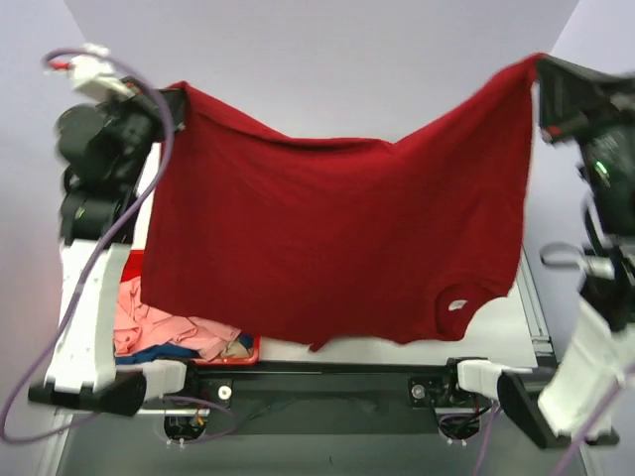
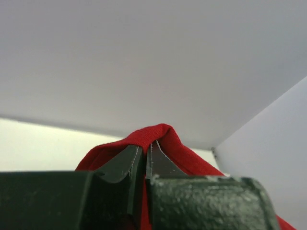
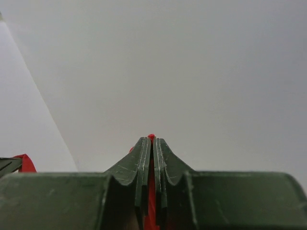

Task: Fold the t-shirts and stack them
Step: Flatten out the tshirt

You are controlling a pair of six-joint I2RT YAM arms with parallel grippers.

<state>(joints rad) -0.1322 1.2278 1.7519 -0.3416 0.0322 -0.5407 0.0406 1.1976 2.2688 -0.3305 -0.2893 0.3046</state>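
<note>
A dark red t-shirt [image 1: 337, 238] hangs spread out in the air between my two raised arms, its small white tag [image 1: 457, 304] near the lower right. My left gripper [image 1: 177, 102] is shut on the shirt's upper left corner; in the left wrist view red cloth [image 2: 160, 136] bulges over the pinched fingertips of that left gripper [image 2: 145, 147]. At the upper right corner my right gripper [image 1: 541, 71] is shut on the cloth, and in its wrist view a thin red strip [image 3: 151, 191] shows between the closed tips of the right gripper [image 3: 152, 140]. More t-shirts, pink [image 1: 149, 322] and blue [image 1: 164, 351], lie heaped at lower left.
A red plastic bin [image 1: 252, 349] holds the heap at the near left, partly behind the hanging shirt. The two arm bases [image 1: 327, 382] sit along the near table edge. A metal rail [image 1: 534, 307] runs along the table's right side. Both wrist views show plain white wall.
</note>
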